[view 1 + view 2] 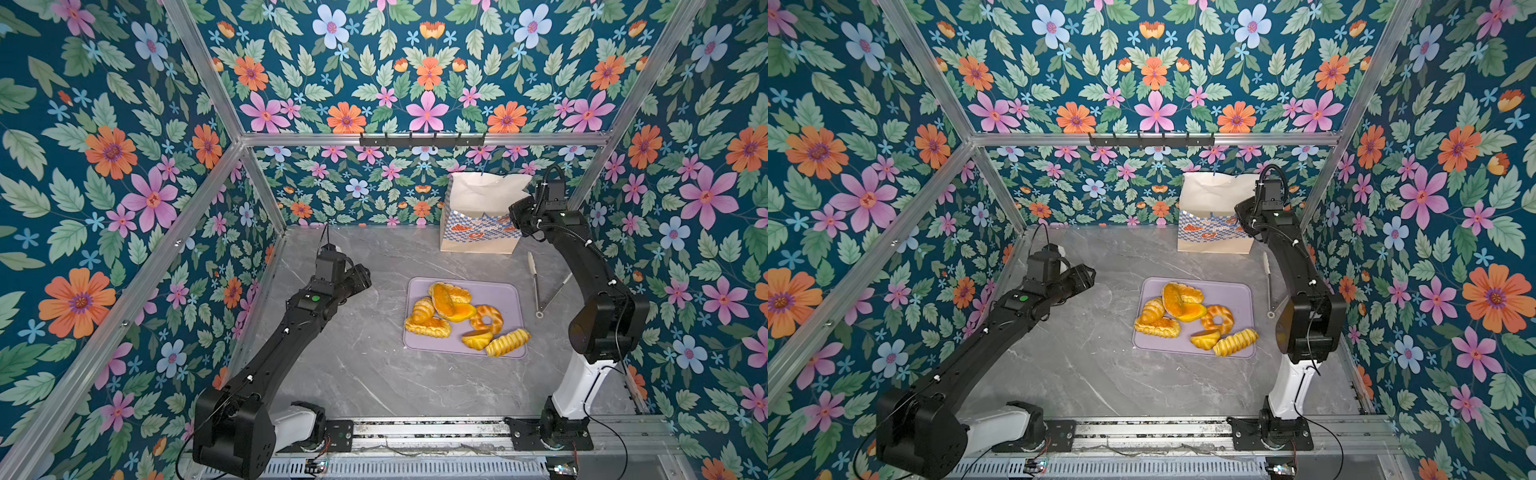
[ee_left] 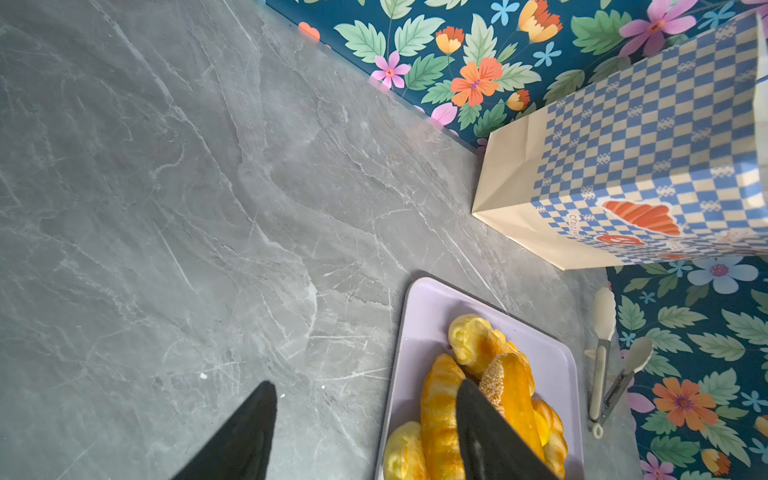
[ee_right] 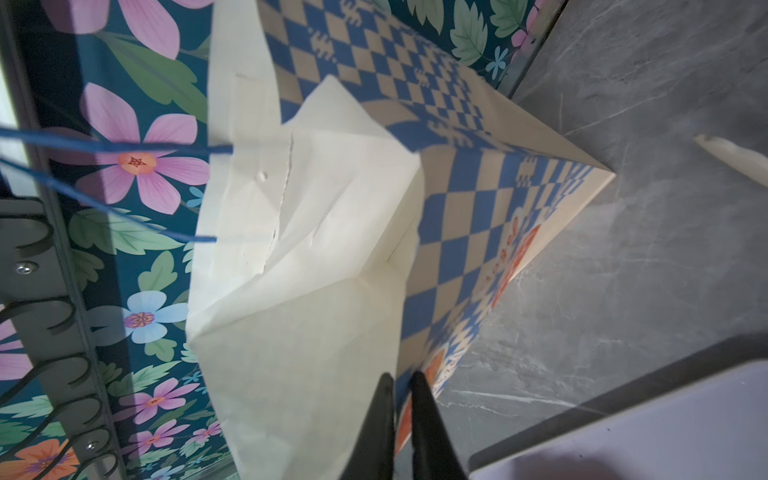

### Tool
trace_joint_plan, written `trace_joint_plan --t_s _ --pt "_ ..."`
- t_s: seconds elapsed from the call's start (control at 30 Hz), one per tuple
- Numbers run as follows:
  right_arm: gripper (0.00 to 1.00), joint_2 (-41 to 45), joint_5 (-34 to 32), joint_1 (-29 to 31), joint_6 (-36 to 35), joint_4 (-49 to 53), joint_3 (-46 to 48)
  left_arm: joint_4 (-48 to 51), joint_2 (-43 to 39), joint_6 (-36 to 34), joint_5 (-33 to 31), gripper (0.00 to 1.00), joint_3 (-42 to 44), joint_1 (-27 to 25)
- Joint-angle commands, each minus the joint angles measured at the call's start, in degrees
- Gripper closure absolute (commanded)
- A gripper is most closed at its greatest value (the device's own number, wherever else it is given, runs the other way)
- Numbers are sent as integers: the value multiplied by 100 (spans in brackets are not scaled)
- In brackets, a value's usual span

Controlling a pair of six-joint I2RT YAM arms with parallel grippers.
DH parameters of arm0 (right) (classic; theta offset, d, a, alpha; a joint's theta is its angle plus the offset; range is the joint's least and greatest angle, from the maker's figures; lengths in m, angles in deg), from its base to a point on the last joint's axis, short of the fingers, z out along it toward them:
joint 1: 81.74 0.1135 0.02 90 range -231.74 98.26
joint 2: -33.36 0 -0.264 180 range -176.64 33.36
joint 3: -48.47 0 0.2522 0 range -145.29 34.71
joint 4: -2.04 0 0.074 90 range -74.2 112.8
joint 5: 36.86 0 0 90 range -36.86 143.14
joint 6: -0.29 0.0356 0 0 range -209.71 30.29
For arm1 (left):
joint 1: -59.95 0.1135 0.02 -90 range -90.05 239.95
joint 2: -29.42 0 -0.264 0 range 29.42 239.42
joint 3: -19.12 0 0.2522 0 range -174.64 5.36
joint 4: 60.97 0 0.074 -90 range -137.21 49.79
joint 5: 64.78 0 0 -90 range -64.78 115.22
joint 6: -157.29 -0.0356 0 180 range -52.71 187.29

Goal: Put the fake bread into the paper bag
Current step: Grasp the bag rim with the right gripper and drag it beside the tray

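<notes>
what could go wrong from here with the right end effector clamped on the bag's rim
1. The right end effector grips only the thin front wall of the paper bag; a hard pull might tear it or tip the bag.
2. The fake bread lies piled, pieces overlapping, on the lilac tray; the open left end effector might knock neighbours off while picking one.

Both top views look steeply down from high above the front rail, well back, and take in the whole grey marble table and the floral walls. They are nearly equal, one shifted slightly sideways. The left wrist camera sits low over the table and faces past the left gripper toward the lilac tray, the paper bag and the tongs. The right wrist camera is very near the bag's open top and looks past the right gripper down its checkered wall. Both wrist views share bag and tray.
</notes>
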Motion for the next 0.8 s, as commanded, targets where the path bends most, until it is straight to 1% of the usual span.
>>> trace_joint_plan --t_s 0.0,0.07,0.27,0.47,0.6,0.77 --pt "96 195 112 9 30 -296 244 -92 -81 33 -35 30 49 2" --pt "100 316 216 16 -23 -403 416 -75 -150 39 -55 30 86 0" --pt "100 482 677 128 -246 -851 725 4 -338 22 -143 30 140 0" --pt "100 565 1228 372 -204 -1552 1115 94 -520 12 -241 29 232 12" --pt "100 442 1514 709 -285 -1930 1076 162 -680 12 -347 29 300 22" --pt "100 14 1898 1179 -478 -1964 630 351 -885 -62 -454 27 311 176"
